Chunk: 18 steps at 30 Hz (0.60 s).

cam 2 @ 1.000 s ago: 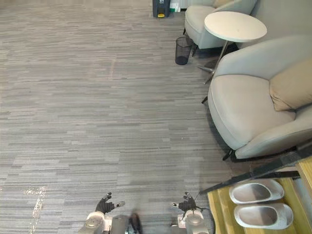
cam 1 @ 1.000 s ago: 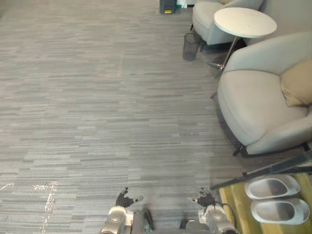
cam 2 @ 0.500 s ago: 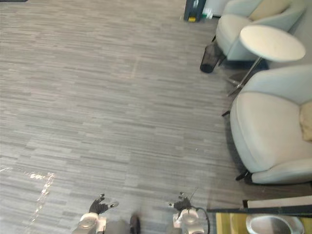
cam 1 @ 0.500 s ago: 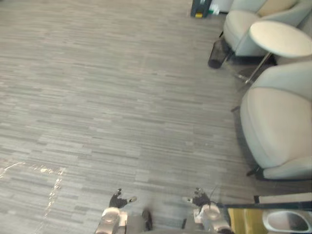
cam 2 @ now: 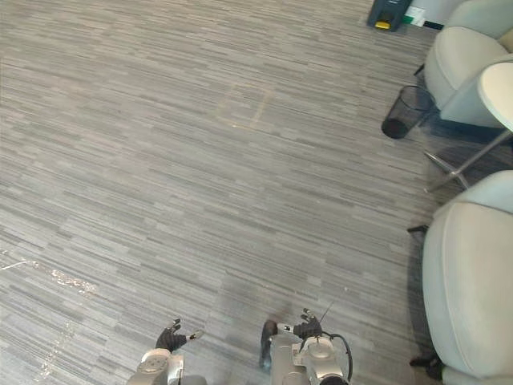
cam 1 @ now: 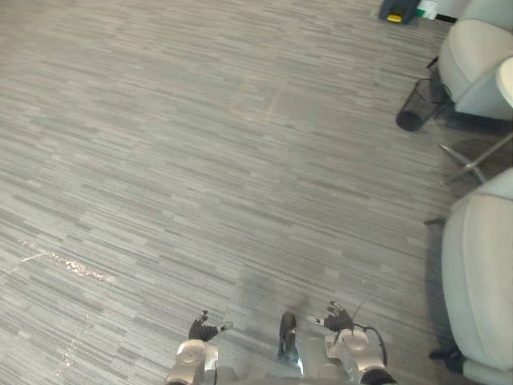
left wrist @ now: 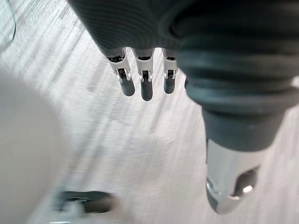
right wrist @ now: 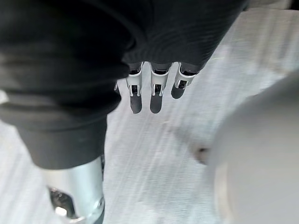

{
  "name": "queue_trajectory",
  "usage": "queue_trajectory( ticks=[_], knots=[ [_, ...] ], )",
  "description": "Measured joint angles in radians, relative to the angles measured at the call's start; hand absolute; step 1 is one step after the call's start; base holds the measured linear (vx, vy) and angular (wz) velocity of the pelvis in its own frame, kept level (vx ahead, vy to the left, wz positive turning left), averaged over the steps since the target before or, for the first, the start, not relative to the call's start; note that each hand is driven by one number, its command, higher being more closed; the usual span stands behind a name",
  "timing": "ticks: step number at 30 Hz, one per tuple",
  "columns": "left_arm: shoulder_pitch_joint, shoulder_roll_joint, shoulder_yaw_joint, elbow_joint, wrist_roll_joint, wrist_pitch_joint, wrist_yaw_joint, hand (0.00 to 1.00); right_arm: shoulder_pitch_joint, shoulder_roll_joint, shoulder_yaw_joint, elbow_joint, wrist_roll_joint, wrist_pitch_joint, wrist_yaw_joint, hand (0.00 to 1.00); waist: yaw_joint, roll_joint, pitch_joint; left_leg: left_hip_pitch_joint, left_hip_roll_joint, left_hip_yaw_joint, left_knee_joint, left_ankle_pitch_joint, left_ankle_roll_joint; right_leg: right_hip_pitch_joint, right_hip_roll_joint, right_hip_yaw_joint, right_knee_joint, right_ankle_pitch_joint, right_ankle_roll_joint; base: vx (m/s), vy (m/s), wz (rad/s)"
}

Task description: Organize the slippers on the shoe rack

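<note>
My left hand (cam 1: 204, 329) hangs low near the bottom of the eye views, over grey striped carpet (cam 1: 200, 160). Its fingers (left wrist: 142, 84) are straight and relaxed, the thumb (left wrist: 229, 186) stands apart, and nothing is held. My right hand (cam 1: 337, 321) hangs a short way to the right at the same height. Its fingers (right wrist: 154, 95) are also straight and empty, with bare carpet past them.
A pale armchair (cam 1: 481, 281) stands at the right edge. Further back are a black mesh bin (cam 1: 417, 108), the thin metal legs of a round side table (cam 2: 501, 88), a second armchair (cam 2: 461, 52) and a dark box (cam 1: 398, 10). Open carpet stretches left and ahead.
The whole picture has swung right, so the camera moved. The shoe rack with the pale slippers slid out at the lower right. Both hands keep their low, open pose.
</note>
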Motion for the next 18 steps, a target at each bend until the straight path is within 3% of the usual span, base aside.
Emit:
queue_trajectory(
  ticks=[1,4,5,6,7,8,9,10,11,12,13,14,15,17,18],
  knots=[
    [0.0,-0.001,0.015,-0.013,-0.002,-0.002,0.001,0.0,-0.005,0.007,0.001,0.0,0.0,0.0,-0.002,0.0,0.009,-0.012,0.0,-0.069,0.017,0.047,-0.022,-0.019,0.022,0.052,-0.004,0.01,-0.04,-0.006,0.001,0.42,0.04,-0.28],
    [-0.006,0.007,0.032,-0.021,-0.01,-0.013,0.0,0.0,-0.037,0.004,0.01,0.002,0.0,0.0,-0.006,0.0,0.023,-0.018,0.005,-0.176,-0.02,0.091,-0.255,-0.027,0.039,0.106,-0.049,0.041,-0.099,-0.01,0.034,0.37,0.112,-0.31],
    [-0.014,0.014,0.033,-0.02,-0.015,-0.013,0.001,0.0,-0.045,0.002,0.009,0.004,0.0,0.0,-0.009,0.0,0.023,-0.025,0.012,-0.2,-0.056,0.091,-0.406,0.016,0.048,0.133,-0.08,0.046,-0.119,-0.019,0.052,0.54,0.297,-0.28],
    [-0.011,0.016,0.031,-0.019,-0.017,-0.014,0.001,0.0,-0.043,-0.001,0.01,0.005,0.0,0.0,-0.011,0.0,0.028,-0.026,0.011,-0.203,-0.098,0.069,-0.604,0.13,0.047,0.17,-0.105,0.047,-0.14,-0.034,0.09,0.55,0.316,-0.2],
    [-0.011,0.015,0.031,-0.019,-0.017,-0.015,0.001,0.0,-0.043,-0.004,0.011,0.007,-0.001,0.0,-0.012,0.0,0.033,-0.025,0.011,-0.2,-0.106,0.062,-0.638,0.219,0.058,0.185,-0.107,0.05,-0.146,-0.043,0.107,0.6,0.329,-0.07],
    [-0.019,0.031,0.031,-0.014,-0.017,-0.014,0.002,0.0,-0.044,0.001,0.021,0.016,-0.001,0.001,-0.016,0.0,0.041,-0.051,0.005,-0.184,-0.143,0.074,-0.635,0.249,0.107,0.212,-0.15,0.053,-0.16,-0.047,0.13,0.51,0.262,0.18],
    [-0.023,0.044,0.031,-0.011,-0.017,-0.015,0.002,0.0,-0.042,0.01,0.031,0.016,-0.001,0.0,-0.016,0.0,0.038,-0.067,-0.002,-0.198,-0.158,0.073,-0.606,0.212,0.129,0.211,-0.166,0.041,-0.149,-0.009,0.15,0.52,0.26,0.25],
    [-0.022,0.048,0.031,-0.011,-0.017,-0.015,0.002,0.0,-0.045,0.012,0.031,0.017,-0.001,0.0,-0.016,0.0,0.041,-0.071,-0.002,-0.202,-0.16,0.074,-0.587,0.198,0.136,0.21,-0.17,0.044,-0.136,0.001,0.152,0.51,0.265,0.26],
    [-0.021,0.053,0.034,0.004,-0.021,-0.01,-0.001,0.0,-0.049,0.013,0.027,0.017,-0.002,-0.001,-0.015,0.0,0.048,-0.074,-0.002,-0.191,-0.164,0.073,-0.548,0.146,0.145,0.195,-0.184,0.054,-0.051,0.012,0.165,0.52,0.282,0.14],
    [-0.018,0.054,0.028,0.012,-0.02,-0.008,-0.001,0.0,-0.046,0.009,0.026,0.018,-0.002,-0.001,-0.015,0.0,0.049,-0.08,-0.003,-0.142,-0.184,0.07,-0.55,0.101,0.151,0.146,-0.21,0.078,0.117,0.02,0.18,0.51,0.284,0.15],
    [-0.016,0.054,0.023,0.013,-0.019,-0.008,0.0,0.0,-0.044,0.008,0.026,0.018,-0.003,-0.001,-0.014,0.0,0.049,-0.081,-0.003,-0.124,-0.191,0.069,-0.555,0.09,0.153,0.131,-0.221,0.086,0.18,0.03,0.195,0.5,0.279,0.17],
    [-0.01,0.063,-0.008,0.023,-0.018,-0.001,-0.002,0.0,-0.039,0.008,0.026,0.022,-0.004,0.0,-0.008,0.0,0.045,-0.086,-0.005,-0.056,-0.215,0.062,-0.574,0.051,0.159,0.049,-0.25,0.128,0.43,0.068,0.228,0.58,0.254,0.26],
    [-0.01,0.07,-0.026,0.037,-0.017,0.004,-0.003,0.0,-0.037,0.008,0.028,0.025,-0.004,0.0,0.0,0.0,0.032,-0.087,-0.005,-0.001,-0.235,0.043,-0.592,0.027,0.167,-0.025,-0.258,0.142,0.627,0.04,0.214,0.58,0.213,0.36],
    [-0.004,0.071,-0.039,0.039,-0.016,0.006,-0.003,0.0,-0.036,0.008,0.028,0.025,-0.003,0.0,0.004,0.0,0.019,-0.084,-0.003,0.063,-0.246,0.027,-0.629,0.009,0.173,-0.103,-0.255,0.129,0.759,0.002,0.181,0.48,0.099,0.25],
    [0.001,0.071,-0.052,0.04,-0.016,0.009,-0.003,0.0,-0.031,0.008,0.03,0.026,-0.004,0.0,0.006,0.0,0.008,-0.077,0.003,0.166,-0.249,0.018,-0.702,0.009,0.172,-0.179,-0.238,0.08,0.792,-0.057,0.124,0.48,0.057,0.16]
  ],
)
